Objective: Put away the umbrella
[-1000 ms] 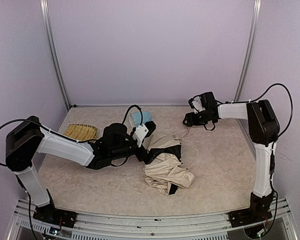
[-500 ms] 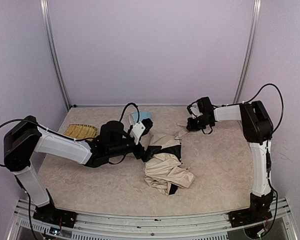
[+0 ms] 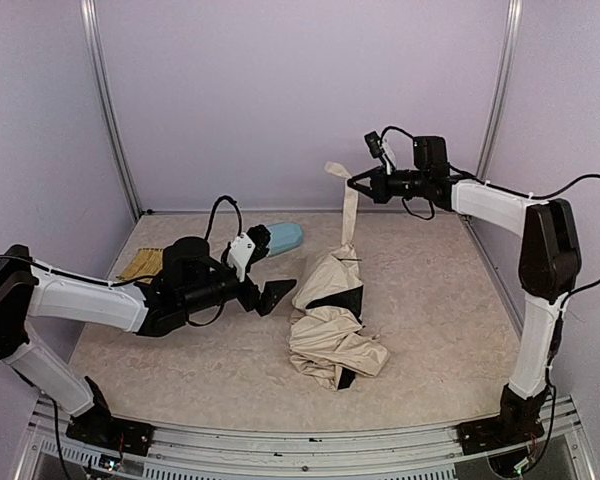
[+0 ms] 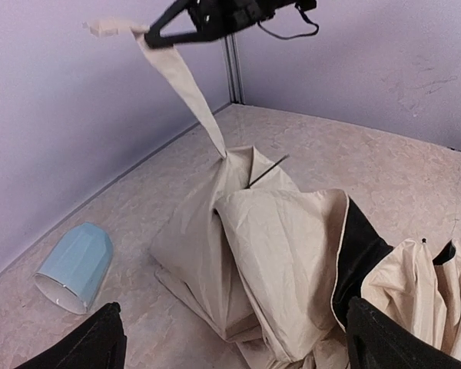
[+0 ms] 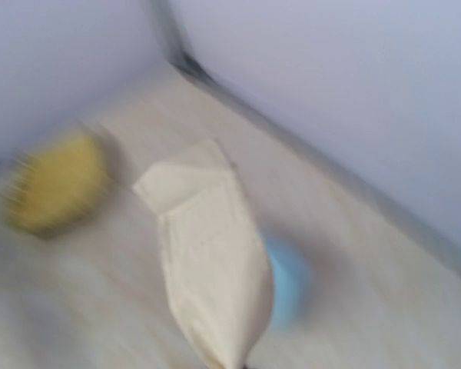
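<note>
Top external view. Shows a compact folding umbrella [image 3: 332, 322] of cream-beige fabric with black lining, slumped in a loose heap on the speckled beige table [image 3: 440, 340], between the two arms. Finds the right gripper [image 3: 354, 184] clenched on the umbrella's long beige strap [image 3: 348, 212], holding it taut and high above the heap, near the back wall. Catches the left gripper [image 3: 272, 294] released, jaws spread wide, just beside the heap's left edge, grasping nothing. Places a light-blue mug [image 3: 283, 238] on its side behind, a woven yellow straw tray [image 3: 140, 264] farther left. Likely light, limp and slippery in the fabric, stiff only at a thin black rod [image 4: 267, 171] poking from the folds. Judged best gripped at gathered folds or strap, never at a single loose panel.
</note>
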You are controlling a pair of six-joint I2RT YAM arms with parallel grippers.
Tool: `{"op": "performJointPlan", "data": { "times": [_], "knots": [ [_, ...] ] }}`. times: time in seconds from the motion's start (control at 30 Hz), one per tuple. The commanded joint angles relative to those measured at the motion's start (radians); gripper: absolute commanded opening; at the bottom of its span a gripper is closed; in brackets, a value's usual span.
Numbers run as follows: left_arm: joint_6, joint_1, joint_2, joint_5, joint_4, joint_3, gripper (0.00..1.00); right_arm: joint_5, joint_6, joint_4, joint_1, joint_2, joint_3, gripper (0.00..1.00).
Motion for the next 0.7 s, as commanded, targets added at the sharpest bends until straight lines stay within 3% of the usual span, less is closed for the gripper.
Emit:
{"op": "performJointPlan", "data": {
  "times": [0.0, 0.33, 0.67],
  "knots": [
    [-0.018, -0.002, -0.041, -0.013, 0.007, -0.031, 0.97, -0.230, -0.021, 0.196, 0.065, -0.165, -0.063, 0.00],
    [0.025, -0.038, -0.044, 0.015, 0.034, 0.002, 0.97, -0.214, -0.055, 0.262, 0.187, -0.370, -0.214, 0.00],
    [0.073, -0.056, 0.033, 0.164, 0.088, 0.235, 0.99, -0.138, -0.112, 0.272, 0.337, -0.524, -0.372, 0.00]
  ]
}}
